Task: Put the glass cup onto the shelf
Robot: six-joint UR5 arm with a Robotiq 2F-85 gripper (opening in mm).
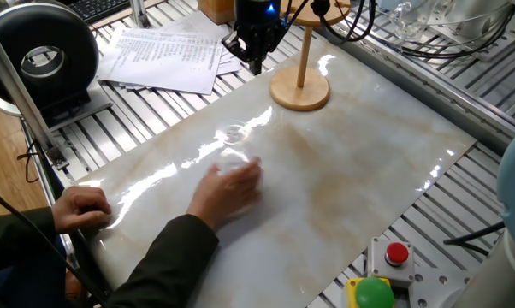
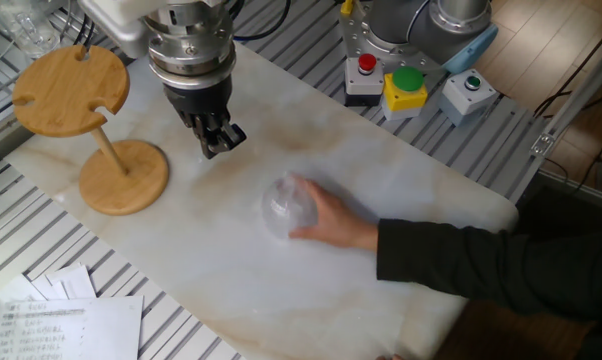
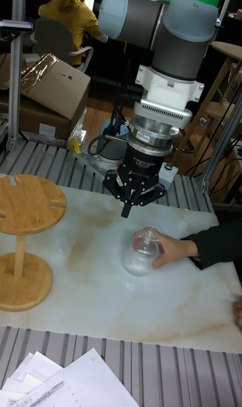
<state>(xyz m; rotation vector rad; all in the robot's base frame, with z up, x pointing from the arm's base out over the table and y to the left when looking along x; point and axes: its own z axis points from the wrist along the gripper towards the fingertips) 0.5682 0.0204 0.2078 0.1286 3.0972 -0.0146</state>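
The glass cup (image 1: 232,147) (image 2: 285,203) (image 3: 140,253) is on the marble slab, blurred and tilted, with its flat foot uppermost, and a person's hand (image 2: 333,218) is wrapped around it. My gripper (image 1: 255,65) (image 2: 217,146) (image 3: 126,212) hangs above the slab, shut and holding nothing. It is a short way from the cup, between it and the shelf. The shelf (image 2: 70,90) (image 1: 300,89) (image 3: 24,204) stands upright at the slab's end. It has a wooden round base, a thin post and a slotted top disc with nothing on it.
The person's sleeved arm (image 2: 471,258) reaches across the slab, and a second hand (image 1: 85,208) rests at its edge. Button boxes (image 2: 401,86) (image 1: 393,257) sit at one corner. Papers (image 1: 168,53), a black round device (image 1: 44,51) and clear glassware (image 2: 21,28) lie off the slab.
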